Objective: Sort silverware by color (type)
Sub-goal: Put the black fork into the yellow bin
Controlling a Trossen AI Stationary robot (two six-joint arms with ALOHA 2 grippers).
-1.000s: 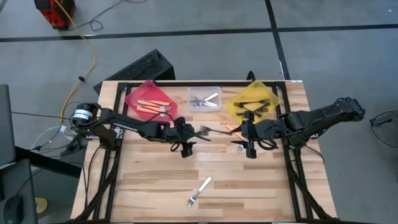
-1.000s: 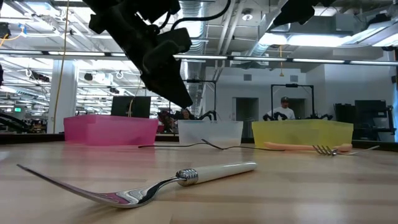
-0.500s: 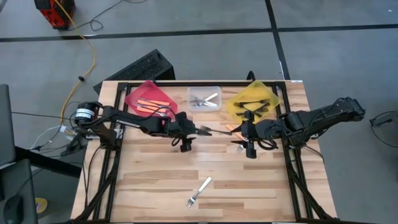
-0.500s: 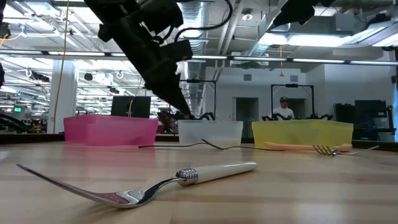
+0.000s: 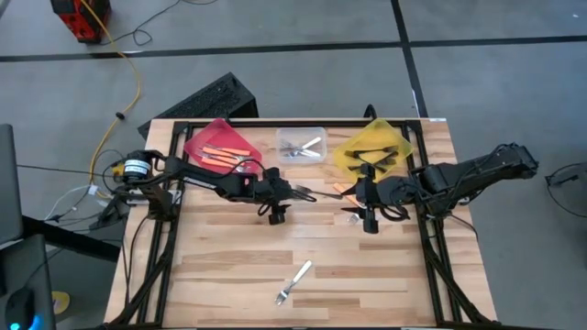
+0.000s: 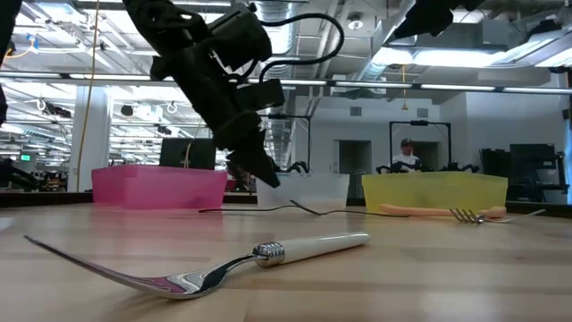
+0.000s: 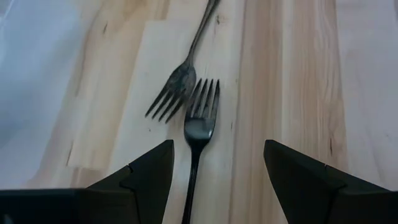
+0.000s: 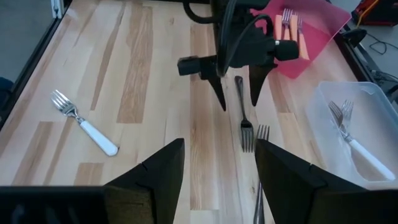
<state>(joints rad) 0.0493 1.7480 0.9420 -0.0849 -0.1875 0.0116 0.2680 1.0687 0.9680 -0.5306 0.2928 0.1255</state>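
Two dark forks lie on the table in front of the clear bin (image 5: 301, 145). One dark fork (image 7: 198, 127) runs with its handle between the open fingers of my left gripper (image 7: 217, 162), which slants down over it; the fingers stand on either side and touch nothing. The other dark fork (image 7: 177, 84) lies head to head with it. A white-handled fork (image 5: 293, 282) rests flat near the front edge. An orange-handled fork (image 6: 420, 211) lies by the yellow bin (image 5: 371, 151). My right gripper (image 5: 356, 196) hangs open above the table near that bin.
The red bin (image 5: 218, 147) holds orange-handled forks, the clear bin holds silver and white ones, and the yellow bin holds dark ones; all three stand along the far edge. Bare wood lies between the dark forks and the white-handled fork.
My left gripper has sunk toward the dark forks, shifted a little toward the table's right and rolled somewhat about its own line. Its fingers have stayed open. The forks have not moved.
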